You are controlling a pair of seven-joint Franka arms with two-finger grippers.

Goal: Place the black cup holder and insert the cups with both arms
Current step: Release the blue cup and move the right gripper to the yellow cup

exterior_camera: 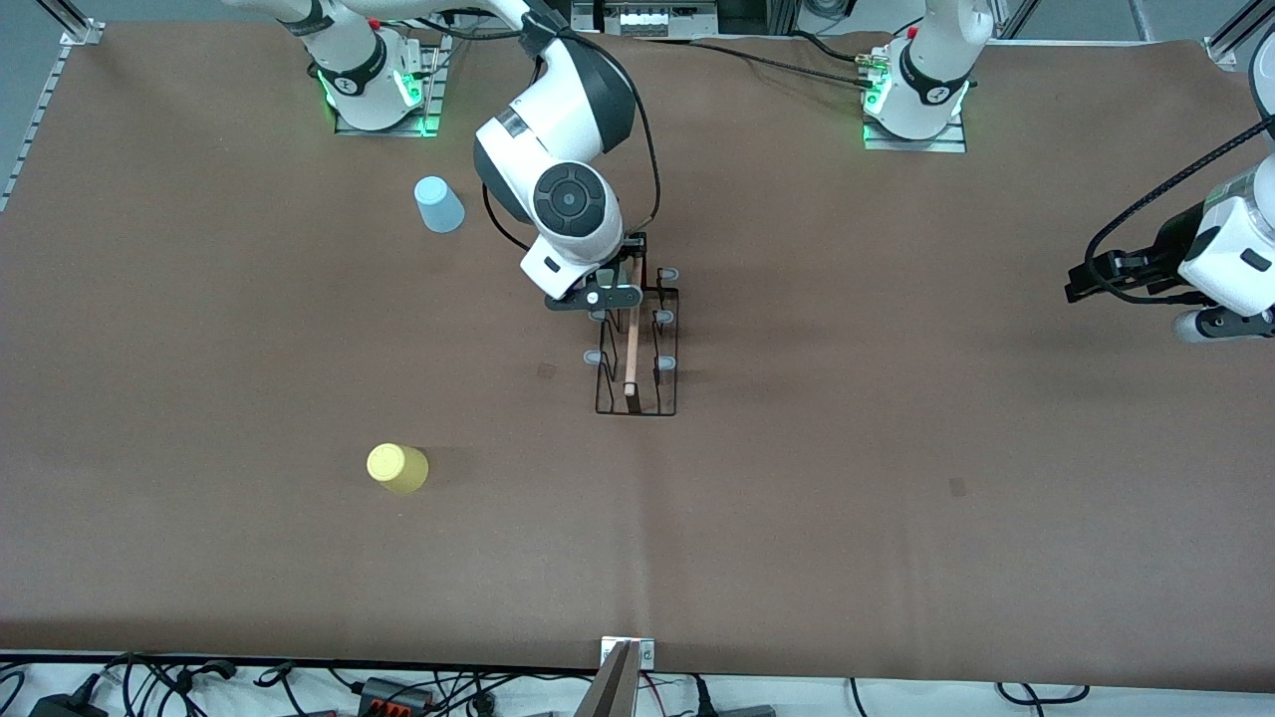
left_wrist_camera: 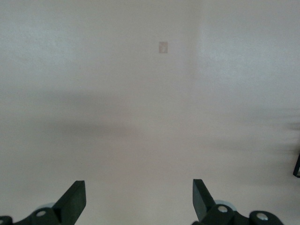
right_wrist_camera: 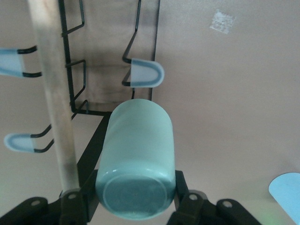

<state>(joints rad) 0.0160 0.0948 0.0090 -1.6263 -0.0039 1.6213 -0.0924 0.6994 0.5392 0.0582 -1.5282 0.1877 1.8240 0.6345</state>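
Cups, three — green one (right_wrist_camera: 136,164) clamped in right gripper (right_wrist_camera: 136,206), left gripper (left_wrist_camera: 139,199) wide, empty.

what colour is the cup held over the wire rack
Pale green plastic cup, shown best in the right wrist view.

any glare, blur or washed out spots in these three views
Front view: even overhead light, soft shadows beside the yellow cup and under the black cup holder, green glow at both arm bases. Left wrist view: pale and washed out, smeared toward one edge, only the open left gripper crisp. Right wrist view: the green cup in the shut right gripper looks sharp, the table slightly soft.
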